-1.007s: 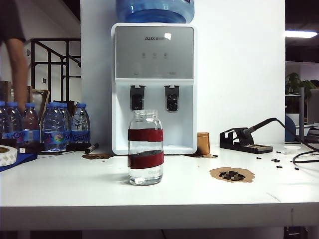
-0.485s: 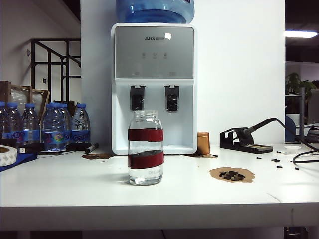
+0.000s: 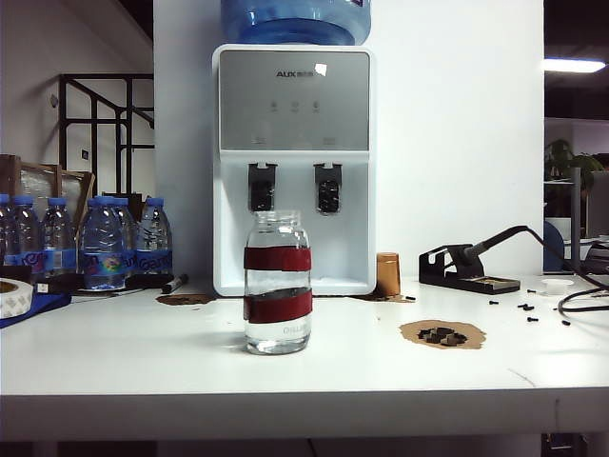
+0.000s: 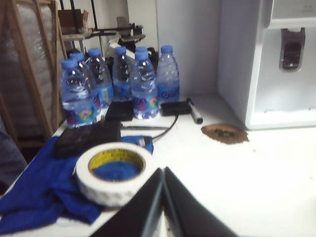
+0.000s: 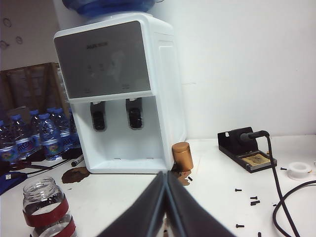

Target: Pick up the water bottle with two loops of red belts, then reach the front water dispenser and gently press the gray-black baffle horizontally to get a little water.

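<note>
The water bottle (image 3: 278, 283), a clear glass jar with two dark-red bands, stands upright on the white table in front of the water dispenser (image 3: 295, 162). It also shows in the right wrist view (image 5: 47, 210). The gray-black baffle (image 3: 262, 188) hangs in the dispenser's recess, left of an identical lever (image 3: 328, 188). Neither gripper appears in the exterior view. My right gripper (image 5: 165, 174) is shut and empty, well back from the dispenser (image 5: 123, 89), with the bottle off to one side. My left gripper (image 4: 163, 170) is shut and empty over the table's left end, beside a tape roll (image 4: 114, 173).
Blue-capped plastic bottles (image 3: 105, 243) stand at the left rear beside a marker (image 3: 175, 283). A blue cloth (image 4: 39, 192) lies under the tape roll. A bronze cylinder (image 3: 387, 274), a soldering-iron stand (image 3: 468, 268), a brown patch (image 3: 442, 333), loose screws and a black cable (image 3: 582, 297) occupy the right.
A person's arm at the far left of the exterior view has gone out of frame. The bottle and dispenser have not moved.
</note>
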`<state>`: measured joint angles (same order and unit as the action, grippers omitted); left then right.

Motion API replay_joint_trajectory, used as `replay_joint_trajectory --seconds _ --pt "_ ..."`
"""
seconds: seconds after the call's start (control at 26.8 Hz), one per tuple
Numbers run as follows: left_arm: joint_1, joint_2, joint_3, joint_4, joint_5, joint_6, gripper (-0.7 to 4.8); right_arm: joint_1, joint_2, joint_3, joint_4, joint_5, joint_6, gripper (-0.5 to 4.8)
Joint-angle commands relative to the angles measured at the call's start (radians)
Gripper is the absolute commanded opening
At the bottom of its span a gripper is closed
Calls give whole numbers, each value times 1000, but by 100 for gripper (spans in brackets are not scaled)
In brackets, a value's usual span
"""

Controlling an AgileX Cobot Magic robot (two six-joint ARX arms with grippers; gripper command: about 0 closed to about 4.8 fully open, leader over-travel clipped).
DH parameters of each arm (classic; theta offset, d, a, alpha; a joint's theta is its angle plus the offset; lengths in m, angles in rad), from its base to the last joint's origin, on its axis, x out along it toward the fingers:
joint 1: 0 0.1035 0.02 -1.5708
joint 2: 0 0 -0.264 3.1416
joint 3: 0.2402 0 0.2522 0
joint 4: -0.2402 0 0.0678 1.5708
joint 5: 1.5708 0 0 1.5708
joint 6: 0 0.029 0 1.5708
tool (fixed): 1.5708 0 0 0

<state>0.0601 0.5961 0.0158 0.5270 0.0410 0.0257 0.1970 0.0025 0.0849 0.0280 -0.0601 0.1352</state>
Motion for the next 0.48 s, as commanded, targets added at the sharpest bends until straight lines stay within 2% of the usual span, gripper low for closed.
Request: replay_joint_trajectory --seconds 0.04,0.26,0.48 --pt "-1 -116 -11 -200 10 5 -4 1 0 2 19 0 3 -2" --pt "-45 -297 -11 -424 11 5 -4 1 0 2 18 -1 3 -2" --pt "-95 -427 -11 -542 11 5 -4 1 0 2 18 -14 3 -1"
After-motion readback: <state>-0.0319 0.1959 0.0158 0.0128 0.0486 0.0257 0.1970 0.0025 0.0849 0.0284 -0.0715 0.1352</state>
